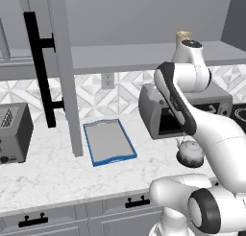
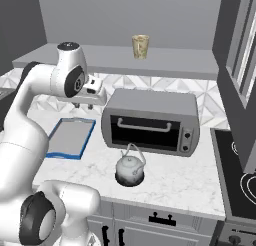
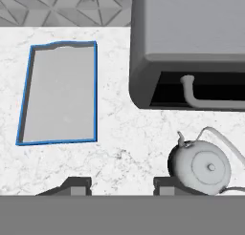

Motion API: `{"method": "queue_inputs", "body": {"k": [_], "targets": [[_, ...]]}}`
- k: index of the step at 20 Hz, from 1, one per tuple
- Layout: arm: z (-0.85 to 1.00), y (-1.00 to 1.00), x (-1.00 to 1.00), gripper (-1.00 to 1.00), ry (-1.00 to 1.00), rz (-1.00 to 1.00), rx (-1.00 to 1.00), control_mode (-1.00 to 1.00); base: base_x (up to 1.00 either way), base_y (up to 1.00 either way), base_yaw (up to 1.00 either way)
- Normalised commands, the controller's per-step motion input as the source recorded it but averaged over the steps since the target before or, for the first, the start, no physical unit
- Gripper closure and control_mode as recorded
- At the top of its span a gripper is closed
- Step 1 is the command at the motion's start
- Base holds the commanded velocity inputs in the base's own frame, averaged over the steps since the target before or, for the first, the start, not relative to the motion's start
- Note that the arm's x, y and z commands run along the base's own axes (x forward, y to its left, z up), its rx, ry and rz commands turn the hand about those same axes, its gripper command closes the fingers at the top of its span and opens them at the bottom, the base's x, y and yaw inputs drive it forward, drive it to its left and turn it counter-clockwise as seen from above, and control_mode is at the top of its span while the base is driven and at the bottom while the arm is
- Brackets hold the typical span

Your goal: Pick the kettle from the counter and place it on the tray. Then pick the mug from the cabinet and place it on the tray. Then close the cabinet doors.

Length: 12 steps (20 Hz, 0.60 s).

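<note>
1. Spanning the whole scene, white marbled surface [image 2: 185, 182]: carries tray and kettle, well apart, with a toaster oven [image 2: 150, 121] set back behind the kettle toward the wall.
2. Standing open, cabinet doors [image 1: 60, 72], one with its black bar handle out over the left part of the surface; closing not yet done, judged the last step.
3. Lying bare near the left of the surface, tray [image 1: 109, 141], blue rim all round, nothing on it; neither placement done.
4. Sitting in front of the toaster oven, near the front edge of the surface, kettle [image 2: 130, 169], upright, handle arched over it; not yet picked.
5. Waiting on the cabinet shelf above the oven, mug [image 2: 140, 46], untouched.
6. Hovering high over the surface between tray and kettle, tool [image 3: 121, 186], fingertips spread wide, holding nothing; judged at the very start, with all three steps left.
</note>
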Motion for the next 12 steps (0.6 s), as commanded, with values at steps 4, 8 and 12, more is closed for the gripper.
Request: {"method": "queue_inputs", "body": {"k": [4,8,12], "targets": [[-0.27,-0.36,0.01,-1.0,0.0,0.04,0.0,-1.0,0.0,0.0,0.0],[-0.86,-1.0,0.02,-1.0,0.09,0.17,0.09,-1.0,0.0,0.0,0.0],[-0.65,-1.0,0.0,-1.0,0.03,0.2,0.21,-1.0,0.0,0.0,0.0]]}}
